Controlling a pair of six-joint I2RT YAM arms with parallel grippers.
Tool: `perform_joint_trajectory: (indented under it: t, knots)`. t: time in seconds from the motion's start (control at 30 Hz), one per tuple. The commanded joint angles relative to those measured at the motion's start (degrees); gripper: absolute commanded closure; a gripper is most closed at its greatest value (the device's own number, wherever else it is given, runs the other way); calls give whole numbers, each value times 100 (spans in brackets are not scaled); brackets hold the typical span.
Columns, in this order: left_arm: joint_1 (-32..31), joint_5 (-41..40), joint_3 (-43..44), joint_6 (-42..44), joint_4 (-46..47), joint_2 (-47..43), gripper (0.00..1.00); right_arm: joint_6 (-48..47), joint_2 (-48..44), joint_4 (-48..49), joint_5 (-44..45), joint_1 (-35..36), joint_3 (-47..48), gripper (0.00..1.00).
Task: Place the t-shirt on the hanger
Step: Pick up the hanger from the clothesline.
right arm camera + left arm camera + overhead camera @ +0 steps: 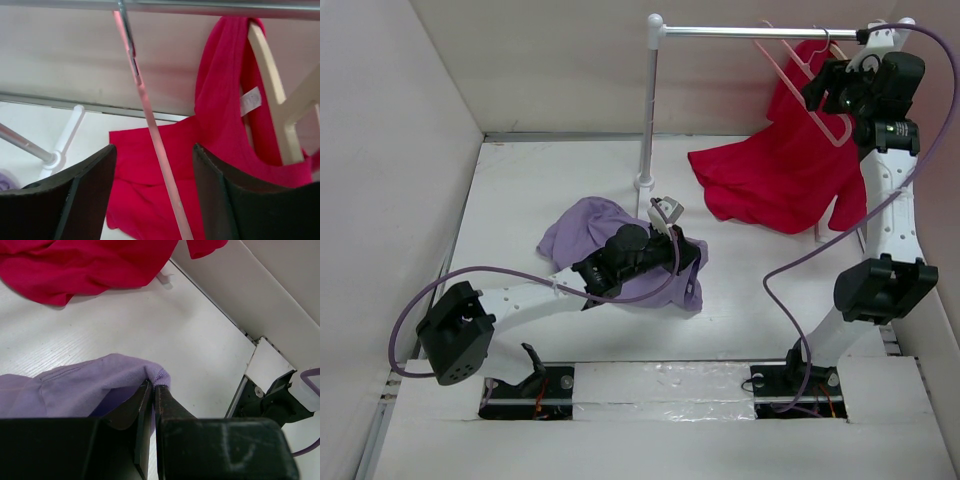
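The lavender t-shirt (pixel 590 235) lies crumpled on the table in front of the rack pole. My left gripper (pixel 688 258) is well above the table at its right side, shut on a fold of the t-shirt (pixel 75 385); in the left wrist view the cloth bunches at the tips of that gripper (pixel 152 385). The pink hanger (pixel 798 82) hangs by its silver hook from the rail. My right gripper (pixel 823 88) is raised to it. In the right wrist view this gripper (pixel 155 155) is open, one slanted arm of the hanger (pixel 145 105) passing between the fingers with a gap on both sides.
A bright red shirt (pixel 775 170) hangs from a cream hanger (pixel 270 75) on the silver rail (pixel 760 32) and drapes onto the table. The rack's white pole (pixel 648 110) stands behind the t-shirt. White walls close in at left, back and right.
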Motion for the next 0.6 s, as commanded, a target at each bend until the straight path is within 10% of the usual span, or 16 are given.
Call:
perform_joint_trajectory:
  t: [0.0, 0.13, 0.57]
  knots:
    - [13, 77, -51, -26, 358, -215, 100, -59, -218, 331, -28, 92, 98, 37]
    - [13, 68, -95, -26, 384, -294, 100, -76, -323, 296, 103, 145, 81, 57]
    - [66, 103, -245, -79, 480, -470, 100, -497, -429, 182, 981, 637, -236, 53]
